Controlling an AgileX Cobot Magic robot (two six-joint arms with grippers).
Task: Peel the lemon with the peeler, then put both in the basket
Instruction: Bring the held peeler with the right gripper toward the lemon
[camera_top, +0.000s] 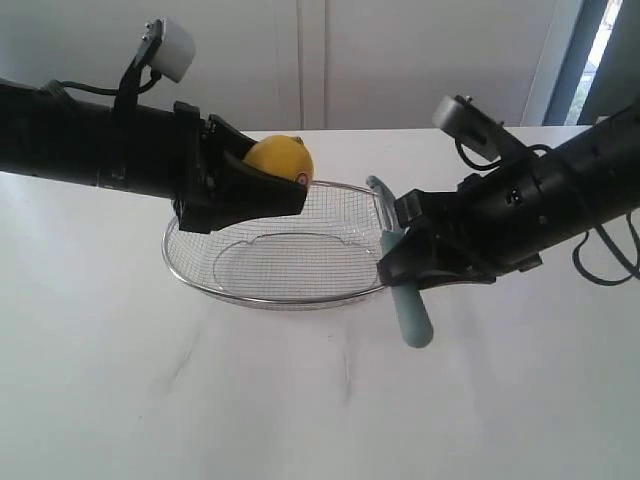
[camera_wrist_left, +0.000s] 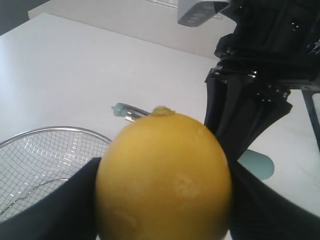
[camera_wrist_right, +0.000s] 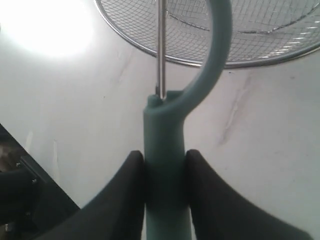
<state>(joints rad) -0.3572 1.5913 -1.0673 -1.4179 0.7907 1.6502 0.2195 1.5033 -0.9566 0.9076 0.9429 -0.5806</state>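
At the left, the left end effector (camera_top: 272, 172) is closed on the lemon (camera_top: 280, 158), its black fingers (camera_wrist_left: 60, 210) pressed against opposite sides of the yellow fruit. The lemon hangs clear of the worktop (camera_top: 300, 410), above the far-left part of the basket's rim, with a small reddish sticker (camera_top: 302, 178) showing on the side that faces the right arm.

The wire mesh basket (camera_top: 290, 301) sits on the worktop about midway between its left and right edges, nearer the far edge than the near one. Nothing lies inside it.

At the basket's right end, the right end effector (camera_wrist_right: 165, 186) grips the peeler (camera_top: 411, 310) by its pale teal handle, the two fingers (camera_wrist_right: 122, 195) narrow and tight on either side of it. The peeler stands steeply, its curved head (camera_top: 378, 188) up beside the basket's right rim and its rounded handle end (camera_top: 417, 332) pointing down toward the near edge. That end hangs well above the worktop.
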